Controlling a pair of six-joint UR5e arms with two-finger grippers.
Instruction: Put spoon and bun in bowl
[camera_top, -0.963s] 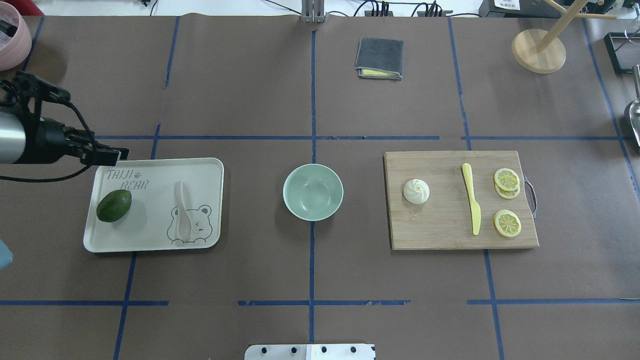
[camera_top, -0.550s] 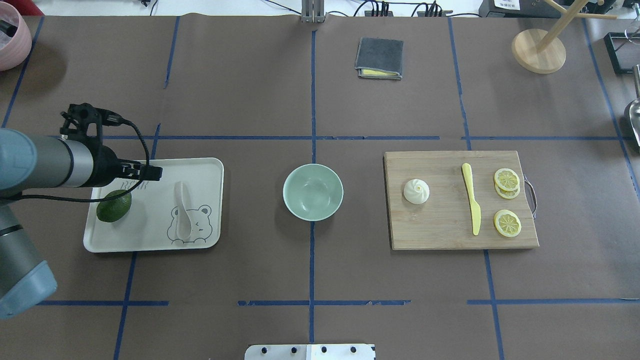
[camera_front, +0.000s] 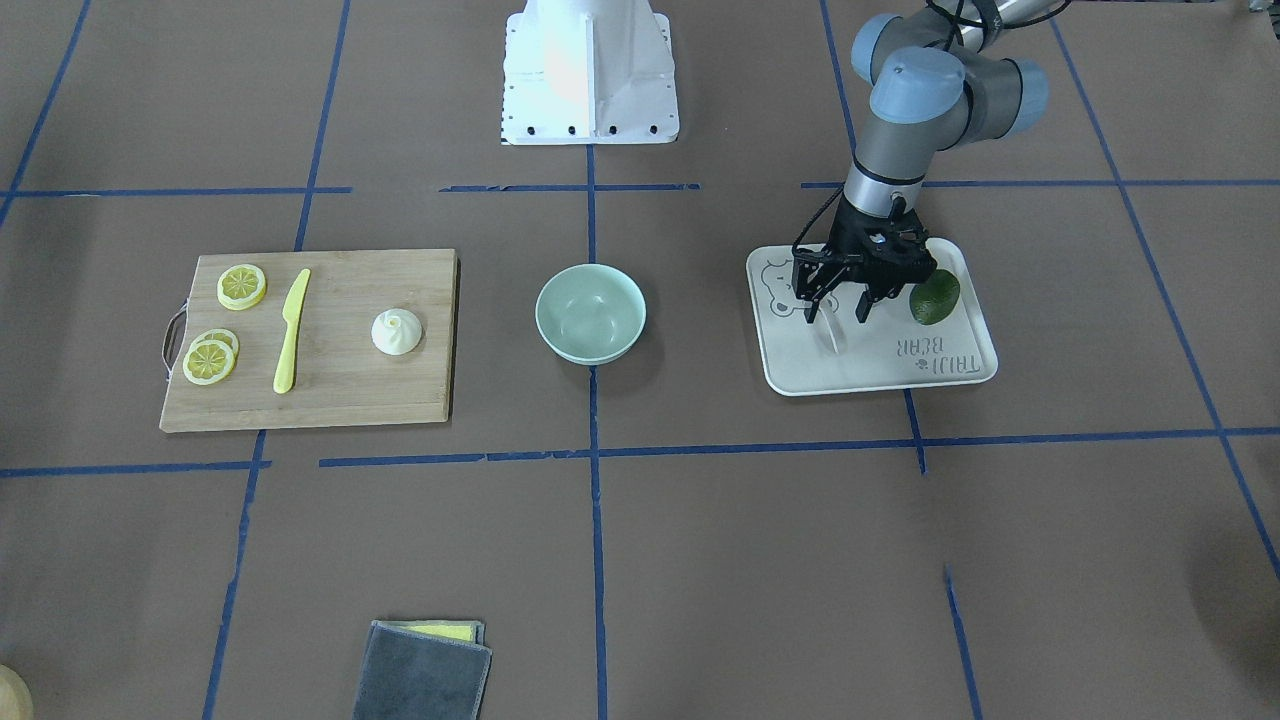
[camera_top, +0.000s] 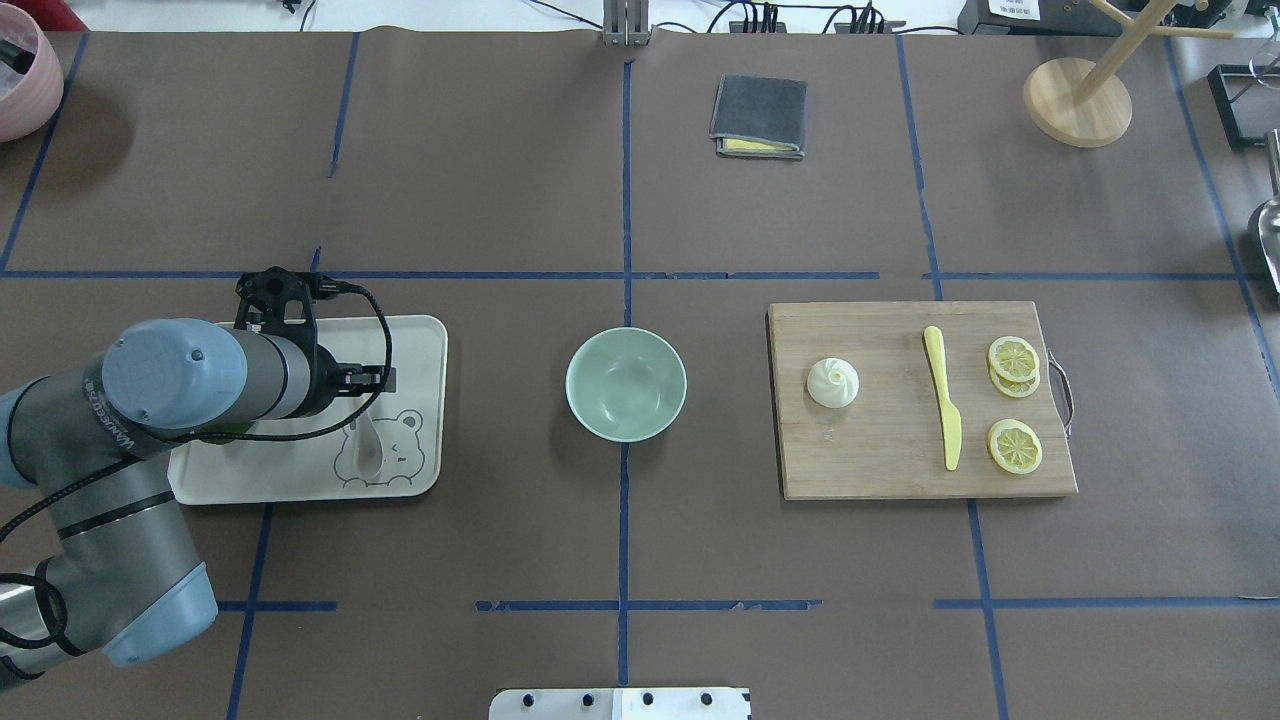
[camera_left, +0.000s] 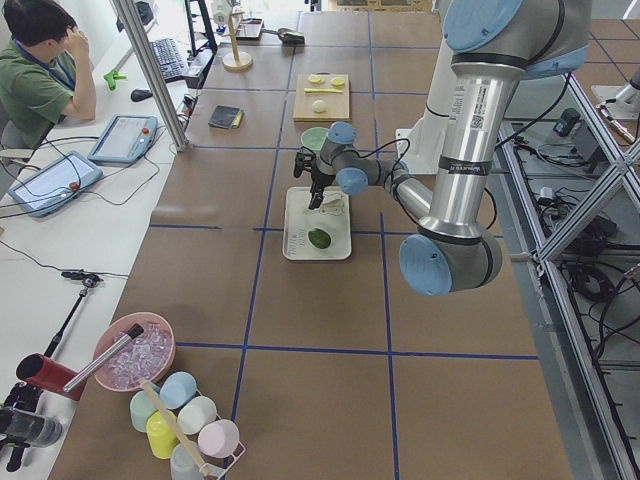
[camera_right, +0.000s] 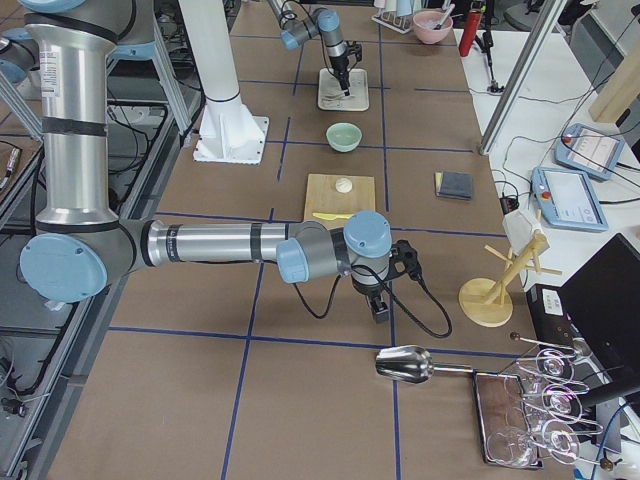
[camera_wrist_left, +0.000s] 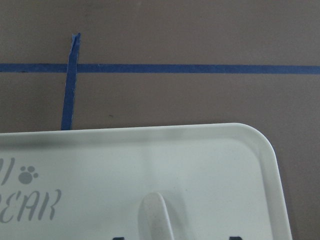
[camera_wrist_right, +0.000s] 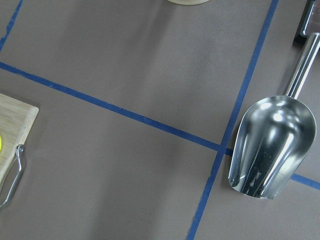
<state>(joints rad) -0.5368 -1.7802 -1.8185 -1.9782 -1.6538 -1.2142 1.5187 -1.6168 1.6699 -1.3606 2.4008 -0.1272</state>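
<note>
The off-white spoon (camera_top: 368, 452) lies on the white bear-printed tray (camera_top: 410, 345), scoop toward the robot; its handle tip shows in the left wrist view (camera_wrist_left: 156, 216). My left gripper (camera_front: 835, 308) hangs open just over the spoon's handle, one finger on each side, empty. The mint-green bowl (camera_top: 626, 384) stands empty at the table's middle, also in the front view (camera_front: 590, 313). The white bun (camera_top: 833, 382) sits on the wooden cutting board (camera_top: 880, 460). My right gripper (camera_right: 380, 306) shows only in the exterior right view, far off at the table's right end; I cannot tell whether it is open or closed.
An avocado (camera_front: 935, 297) lies on the tray beside the left gripper. A yellow knife (camera_top: 942, 396) and lemon slices (camera_top: 1014, 445) lie on the board. A metal scoop (camera_wrist_right: 272, 150) lies under the right wrist. A grey cloth (camera_top: 759, 116) lies far back.
My left arm has swung in from the left edge over the tray; its gripper has moved right, to over the spoon's handle. Nothing else has moved.
</note>
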